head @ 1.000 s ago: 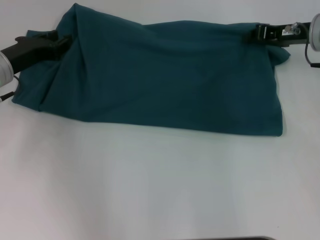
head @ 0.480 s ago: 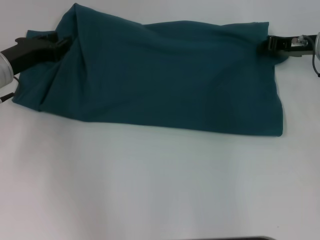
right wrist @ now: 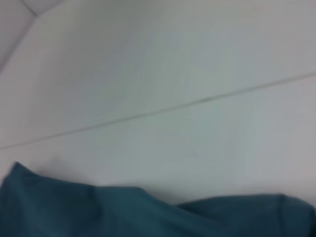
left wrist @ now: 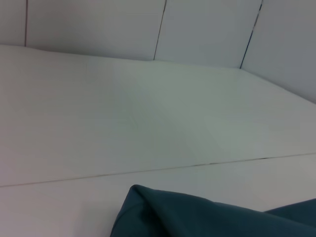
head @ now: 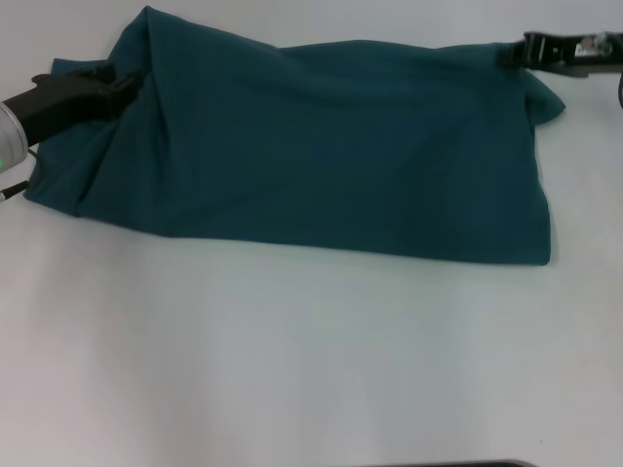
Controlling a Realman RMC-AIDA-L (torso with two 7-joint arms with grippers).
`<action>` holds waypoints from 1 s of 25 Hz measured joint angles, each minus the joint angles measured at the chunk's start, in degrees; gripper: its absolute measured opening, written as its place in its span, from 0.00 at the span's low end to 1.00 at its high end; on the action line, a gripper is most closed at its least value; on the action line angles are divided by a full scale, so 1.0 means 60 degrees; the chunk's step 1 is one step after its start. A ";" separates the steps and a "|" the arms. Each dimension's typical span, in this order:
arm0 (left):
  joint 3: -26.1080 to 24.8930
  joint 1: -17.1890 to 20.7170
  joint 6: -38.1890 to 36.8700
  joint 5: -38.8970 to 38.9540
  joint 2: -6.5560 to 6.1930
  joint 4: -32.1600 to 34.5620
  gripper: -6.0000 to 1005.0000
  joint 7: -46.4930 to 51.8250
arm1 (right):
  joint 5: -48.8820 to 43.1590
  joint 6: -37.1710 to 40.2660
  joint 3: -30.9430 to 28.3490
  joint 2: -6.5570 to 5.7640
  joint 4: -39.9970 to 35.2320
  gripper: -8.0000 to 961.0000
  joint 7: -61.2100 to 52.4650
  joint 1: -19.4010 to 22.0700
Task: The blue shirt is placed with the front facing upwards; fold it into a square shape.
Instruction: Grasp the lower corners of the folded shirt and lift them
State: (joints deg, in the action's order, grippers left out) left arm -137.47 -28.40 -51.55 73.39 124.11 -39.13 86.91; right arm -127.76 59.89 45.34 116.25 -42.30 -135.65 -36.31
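Folded into a wide band across the far half of the plain white desk (head: pixel 292 370): large dark teal-blue cotton shirt (head: pixel 321 156), near edge running from 9 to 4 o'clock, broad bare surface open toward 6 o'clock. At 10 o'clock, black left tool (head: pixel 125 82) held above the shirt's corner folds, grip impossible to tell. At 2 o'clock, right tool (head: pixel 516 53) just at the far corner, opening likewise unclear.

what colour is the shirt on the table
Plain dark teal-blue; no print shows on the blue shirt. The head view shows it best.
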 joint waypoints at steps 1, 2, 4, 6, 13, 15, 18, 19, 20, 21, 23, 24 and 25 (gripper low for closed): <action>0.0000 0.0000 -0.0002 0.0000 -0.0001 -0.0002 0.39 0.0005 | 0.0029 0.0134 0.0000 0.0003 -0.0123 0.02 -0.0034 -0.0008; 0.0000 0.0006 -0.0004 0.0000 -0.0002 -0.0007 0.39 0.0008 | 0.0034 0.0229 0.0000 0.0011 -0.0253 0.02 -0.0093 -0.0008; 0.0001 0.0027 -0.0008 0.0000 -0.0004 -0.0029 0.39 0.0018 | 0.0040 0.0378 -0.0010 0.0021 -0.0411 0.02 -0.0168 0.0002; 0.0000 0.0039 -0.0015 0.0000 -0.0013 -0.0050 0.39 0.0030 | 0.0053 0.0514 -0.0056 0.0021 -0.0467 0.02 -0.0196 -0.0005; 0.0002 0.0039 -0.0027 -0.0094 -0.0079 -0.0144 0.39 0.0089 | 0.0076 0.1186 -0.0104 0.0092 -0.0417 0.02 -0.0146 -0.0210; 0.0002 0.0071 -0.0136 -0.0165 -0.0171 -0.0271 0.39 0.0262 | 0.0078 0.1444 -0.0099 0.0095 -0.0418 0.02 -0.0127 -0.0261; 0.0000 0.0110 -0.0797 -0.0429 -0.0548 -0.0466 0.39 0.0980 | 0.0081 0.2128 -0.0121 -0.0003 -0.0445 0.02 -0.0149 -0.0360; 0.0000 0.0110 -0.1163 -0.0575 -0.0721 -0.0477 0.39 0.1264 | 0.0084 0.2471 -0.0161 -0.0058 -0.0463 0.02 -0.0169 -0.0402; 0.0003 0.0111 -0.1489 -0.0725 -0.0903 -0.0489 0.39 0.1531 | 0.0104 0.2811 -0.0224 -0.0117 -0.0487 0.02 -0.0194 -0.0441; 0.0000 0.0110 -0.1881 -0.0925 -0.1082 -0.0507 0.39 0.1848 | 0.0142 0.3166 -0.0322 -0.0179 -0.0489 0.02 -0.0202 -0.0471; -0.0026 0.0111 -0.2743 -0.1410 -0.1471 -0.0546 0.39 0.2482 | 0.0269 0.3849 -0.0524 -0.0315 -0.0506 0.02 -0.0210 -0.0491; -0.0059 0.0124 -0.3172 -0.1628 -0.1676 -0.0571 0.39 0.2746 | 0.0334 0.4212 -0.0622 -0.0391 -0.0514 0.05 -0.0241 -0.0491; -0.0081 0.0160 -0.3601 -0.1791 -0.1878 -0.0574 0.39 0.2933 | 0.0388 0.4495 -0.0713 -0.0462 -0.0517 0.08 -0.0294 -0.0486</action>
State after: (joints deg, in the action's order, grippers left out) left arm -137.95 -27.44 -73.16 62.64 112.84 -42.57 104.51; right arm -125.44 86.86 41.07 113.48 -45.40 -137.41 -39.22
